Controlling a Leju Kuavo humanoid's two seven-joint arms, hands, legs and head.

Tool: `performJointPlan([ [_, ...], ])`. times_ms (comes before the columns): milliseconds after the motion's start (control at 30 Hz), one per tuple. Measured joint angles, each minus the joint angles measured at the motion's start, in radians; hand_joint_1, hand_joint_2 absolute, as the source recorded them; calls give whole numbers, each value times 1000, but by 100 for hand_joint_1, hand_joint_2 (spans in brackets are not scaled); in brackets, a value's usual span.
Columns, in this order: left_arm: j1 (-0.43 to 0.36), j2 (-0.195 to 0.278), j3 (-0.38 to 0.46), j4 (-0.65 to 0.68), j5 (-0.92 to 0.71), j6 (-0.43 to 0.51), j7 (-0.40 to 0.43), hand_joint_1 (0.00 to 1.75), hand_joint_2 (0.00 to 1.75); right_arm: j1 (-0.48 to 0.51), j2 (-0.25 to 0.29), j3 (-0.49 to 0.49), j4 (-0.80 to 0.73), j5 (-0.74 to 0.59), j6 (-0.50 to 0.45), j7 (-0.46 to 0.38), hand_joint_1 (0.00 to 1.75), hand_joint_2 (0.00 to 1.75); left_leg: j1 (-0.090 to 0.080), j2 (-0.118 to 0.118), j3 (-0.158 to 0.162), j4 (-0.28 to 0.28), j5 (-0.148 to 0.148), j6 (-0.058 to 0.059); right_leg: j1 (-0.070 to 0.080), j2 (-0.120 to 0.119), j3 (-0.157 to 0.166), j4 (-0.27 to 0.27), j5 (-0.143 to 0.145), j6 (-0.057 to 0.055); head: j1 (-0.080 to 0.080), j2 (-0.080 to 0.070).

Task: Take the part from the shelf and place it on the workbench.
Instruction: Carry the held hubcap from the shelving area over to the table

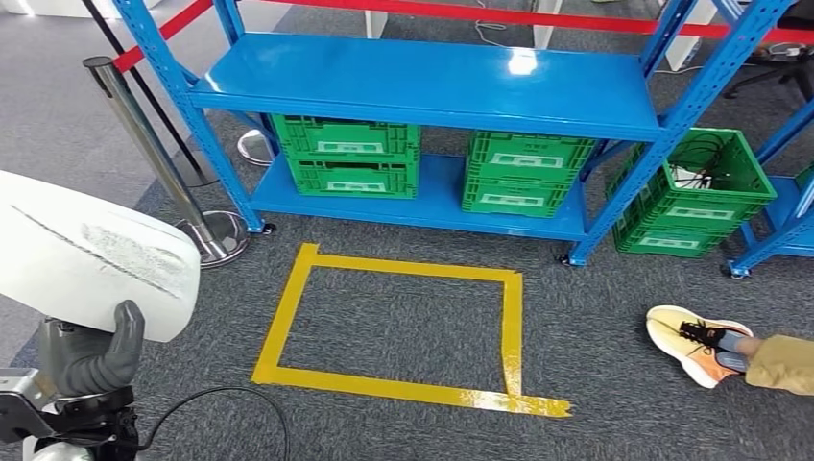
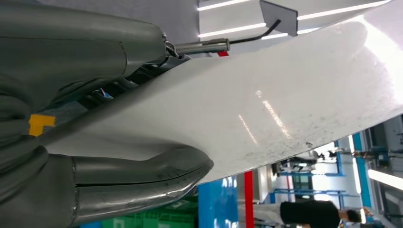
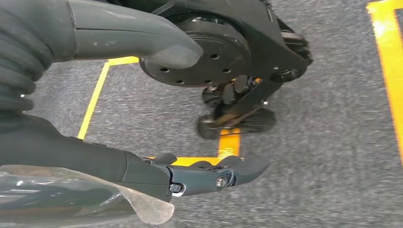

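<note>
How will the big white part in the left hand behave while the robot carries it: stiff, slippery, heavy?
The white part probably stays stiff: its broad curved shell shows no sag. Its glossy surface reflects the lights, so it may slip in the left hand. It reaches well beyond the hand, so it may tilt or swing.

One white part [image 1: 86, 254] sat in the left hand [image 1: 91, 360]; ahead of that hand stood one blue shelf [image 1: 422, 82]; five green crates, four of them stacked in pairs [image 1: 347, 154]; one yellow tape square [image 1: 398, 327]; metal stanchions [image 1: 154, 154]; one shoe [image 1: 696, 344].
</note>
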Motion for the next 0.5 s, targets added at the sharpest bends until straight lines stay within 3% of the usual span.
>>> performJointPlan([
  [33,0,0,0,0,0,0,-1,175,175,0,0,0,0,1,1,-1,0,175,1,1,-17,2,12,-2,-2,0,7,27,14,3,0,0],
  [67,0,0,0,1,0,-1,-2,175,175,0,0,0,0,2,2,-1,0,175,2,1,-34,6,23,-5,-4,0,31,20,46,6,0,0],
  [133,0,-1,0,1,0,-1,-4,175,175,-2,0,0,-1,3,2,-2,0,175,5,1,-66,17,43,-14,-9,0,126,-92,100,11,0,0],
  [200,0,-1,0,1,0,-1,-5,175,175,-4,0,0,-1,3,2,-2,0,175,5,-1,-87,31,60,-25,-9,3,235,-250,86,7,0,0],
  [233,-1,-2,0,1,0,-1,-6,175,175,-4,0,1,-1,2,3,-3,0,175,5,-1,-91,36,70,-31,-8,5,263,-298,70,2,1,0],
  [300,0,-1,0,1,0,-2,-6,175,175,-4,0,0,-1,3,3,-3,0,175,7,-2,-98,37,86,-42,-5,4,256,-311,70,-17,1,0],
  [333,0,-2,0,1,0,-2,-6,175,175,-3,0,0,-1,3,2,-3,0,175,9,-3,-103,43,74,-48,-5,2,244,-308,79,-26,1,0],
  [367,1,-2,0,1,0,-2,-6,175,175,-3,0,-1,-1,3,2,-3,0,175,10,-4,-110,61,43,-54,-6,-1,231,-306,90,-35,-1,0],
  [467,3,-3,0,2,0,-2,-6,175,175,-2,0,-1,-2,5,3,-3,0,175,13,-6,-129,221,-120,-64,-2,-12,186,-301,127,-50,-6,0],
  [500,3,-2,0,2,0,-2,-5,175,175,-2,0,-1,-2,7,4,-3,0,175,13,-6,-130,282,-145,-65,0,-17,172,-298,139,-51,-7,0],
])
